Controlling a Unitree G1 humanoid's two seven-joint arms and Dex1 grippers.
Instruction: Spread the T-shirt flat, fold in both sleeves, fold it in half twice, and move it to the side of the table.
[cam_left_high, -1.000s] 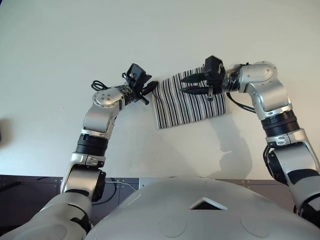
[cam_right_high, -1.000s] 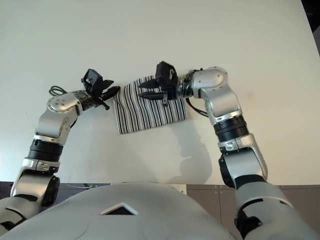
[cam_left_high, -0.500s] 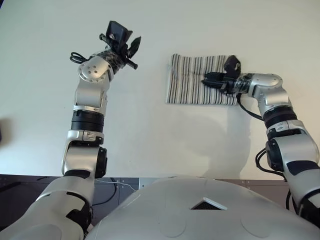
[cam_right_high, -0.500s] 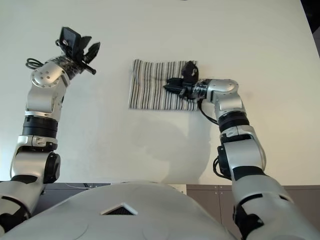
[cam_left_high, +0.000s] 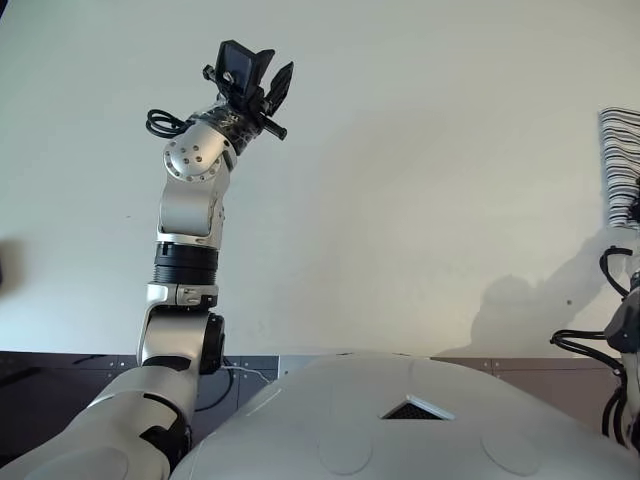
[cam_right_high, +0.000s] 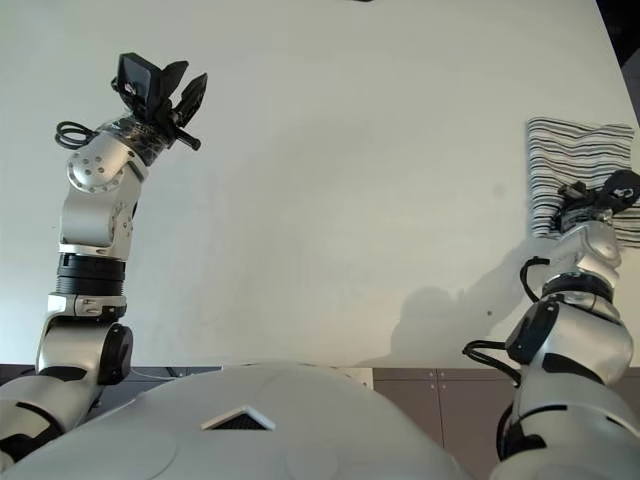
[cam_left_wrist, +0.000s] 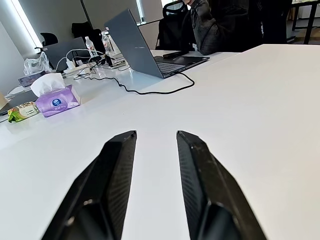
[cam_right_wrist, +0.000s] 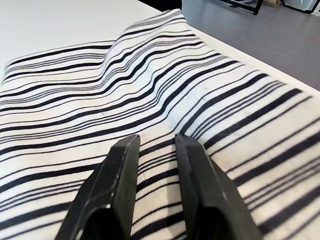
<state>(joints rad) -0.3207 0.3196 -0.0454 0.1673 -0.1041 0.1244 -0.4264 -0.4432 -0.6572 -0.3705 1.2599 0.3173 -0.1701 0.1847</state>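
From the head, the folded T-shirt (cam_right_high: 578, 150) lies at the right edge of the surface (cam_right_high: 380, 180), and the left tool (cam_right_high: 195, 85) hangs raised and empty. The left wrist view shows its fingers slightly apart. In the right wrist view, the right tool (cam_right_wrist: 156, 136), narrowly parted, rests on the T-shirt and grips nothing. It should lift straight off so the folds do not drag.

One striped T-shirt (cam_right_high: 575, 160), one white counter (cam_left_high: 400, 200), and two grippers: the left gripper (cam_left_wrist: 155, 134) and the right gripper (cam_right_wrist: 156, 136).
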